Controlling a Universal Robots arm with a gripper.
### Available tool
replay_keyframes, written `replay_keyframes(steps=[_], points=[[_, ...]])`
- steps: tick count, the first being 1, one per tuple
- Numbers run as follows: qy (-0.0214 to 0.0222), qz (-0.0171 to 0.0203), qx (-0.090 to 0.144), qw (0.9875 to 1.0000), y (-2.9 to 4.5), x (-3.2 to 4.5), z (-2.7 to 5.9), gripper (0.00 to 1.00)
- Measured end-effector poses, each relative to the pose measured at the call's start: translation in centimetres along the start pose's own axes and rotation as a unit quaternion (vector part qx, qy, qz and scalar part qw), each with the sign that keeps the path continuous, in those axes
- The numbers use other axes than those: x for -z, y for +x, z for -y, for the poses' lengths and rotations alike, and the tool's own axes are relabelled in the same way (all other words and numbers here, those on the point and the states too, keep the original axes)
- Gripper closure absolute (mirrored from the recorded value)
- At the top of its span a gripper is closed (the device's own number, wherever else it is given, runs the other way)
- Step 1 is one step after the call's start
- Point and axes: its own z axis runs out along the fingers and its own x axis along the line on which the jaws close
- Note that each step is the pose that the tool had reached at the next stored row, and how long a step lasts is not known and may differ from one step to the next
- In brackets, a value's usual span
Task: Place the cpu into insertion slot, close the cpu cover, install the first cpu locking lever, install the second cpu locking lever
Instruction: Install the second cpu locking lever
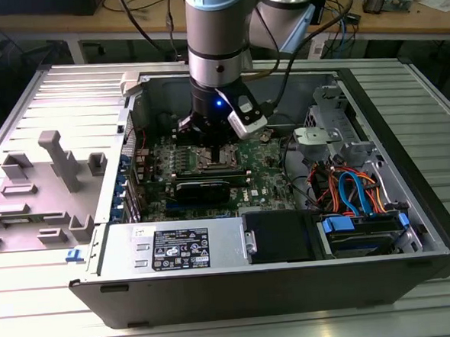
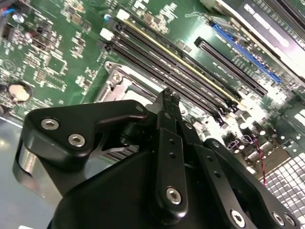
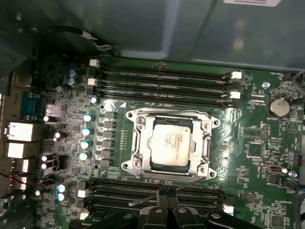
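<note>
My tool (image 3: 164, 200) hangs low over the motherboard (image 3: 267, 157) inside the open computer case (image 1: 412, 226), which lies on the ribbed metal table (image 1: 22, 104). Its black fingers (image 2: 169, 102) are pressed together at the tips with nothing between them, poised above the memory slots (image 3: 157, 193) just beside the socket.

Directly ahead of my fingertips sits the insertion slot (image 3: 138, 164), and the cpu (image 3: 172, 142) already lies flat in it, silver top up. The cpu cover (image 3: 206, 145) is down around the chip, its window framing the metal top. A thin wire locking lever (image 3: 190, 180) slants out from the socket's corner, past my fingertips and over the memory slots; it is not latched.

In the exterior view my tool (image 1: 212, 148) stands upright over the socket, well inside the case walls. A coin battery (image 3: 279, 107) sits off to one side of the socket, well apart from my fingertips.
</note>
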Motion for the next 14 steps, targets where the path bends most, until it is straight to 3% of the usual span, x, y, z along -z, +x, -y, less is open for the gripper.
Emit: replay_keyframes(steps=[6, 14], points=[[0.0000, 0.0000, 0.006, 1.0000, 1.07, -0.16, -0.10, 0.89], [-0.0005, -0.0001, 0.007, 1.0000, 1.01, 0.02, -0.07, 0.89]])
